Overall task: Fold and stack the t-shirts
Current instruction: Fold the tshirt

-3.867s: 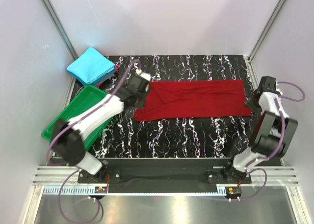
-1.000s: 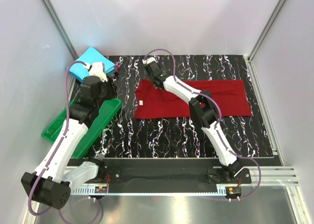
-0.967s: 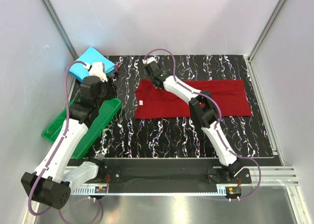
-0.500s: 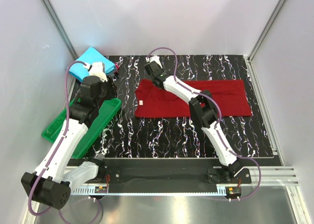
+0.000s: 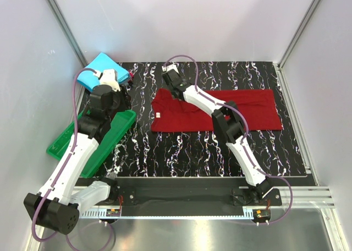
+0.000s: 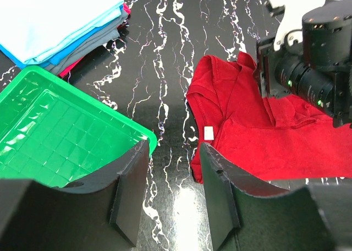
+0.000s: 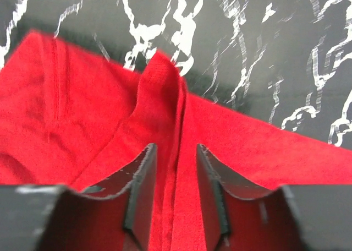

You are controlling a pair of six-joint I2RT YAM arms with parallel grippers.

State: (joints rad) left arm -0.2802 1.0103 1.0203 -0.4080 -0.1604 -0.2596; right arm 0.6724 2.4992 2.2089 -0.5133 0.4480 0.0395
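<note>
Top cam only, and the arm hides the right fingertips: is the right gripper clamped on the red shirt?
Observer: No. The right wrist view shows the right gripper open. A raised ridge of the dark red t-shirt stands between its jaws, apparently not pinched.
Operator: Left gripper holding anything?
Observer: Nothing. The left wrist view shows the left gripper open over bare table, between the green tray and the shirt's collar end.
Operator: Is the cyan one alone in that corner?
Observer: No. The cyan t-shirt tops a stack; grey and red folded edges show beneath it.
</note>
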